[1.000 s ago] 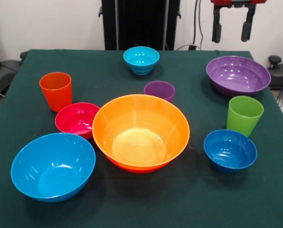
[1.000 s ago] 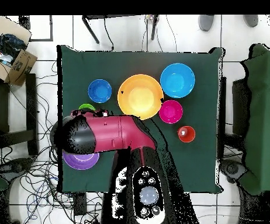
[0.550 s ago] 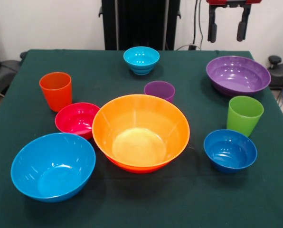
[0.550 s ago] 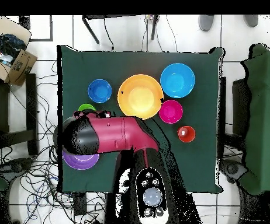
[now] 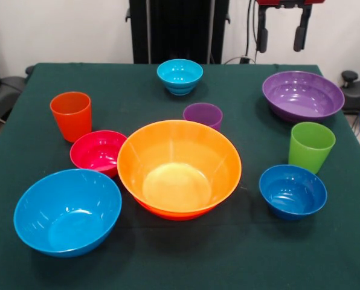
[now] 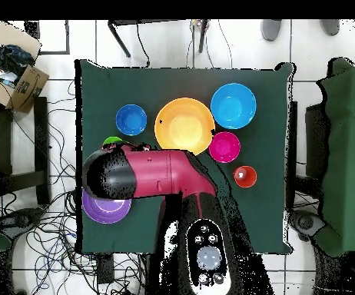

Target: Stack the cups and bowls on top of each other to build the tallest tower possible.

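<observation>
My gripper (image 5: 281, 36) hangs open and empty high over the table's far side, above the large purple bowl (image 5: 302, 95). In the middle, the broad yellow-orange bowl (image 5: 179, 166) rests in an orange-red bowl (image 5: 171, 213). Around it stand the sky-blue bowl (image 5: 67, 211), magenta bowl (image 5: 98, 151), orange cup (image 5: 71, 115), purple cup (image 5: 203, 114), cyan bowl (image 5: 180, 75), lime green cup (image 5: 311, 146) and dark blue bowl (image 5: 292, 191). From overhead, my arm (image 6: 142, 174) covers part of the purple bowl (image 6: 104, 209) and green cup (image 6: 113, 142), and hides the cyan bowl and purple cup.
Dark green cloth covers the table (image 5: 240, 254). Chairs stand at the table's sides (image 6: 350, 154), and a cardboard box (image 6: 25, 81) and cables lie on the floor beside it.
The gripper has drifted slightly left in the front view. Overhead, the arm's head has shifted a little. No cup or bowl has moved.
</observation>
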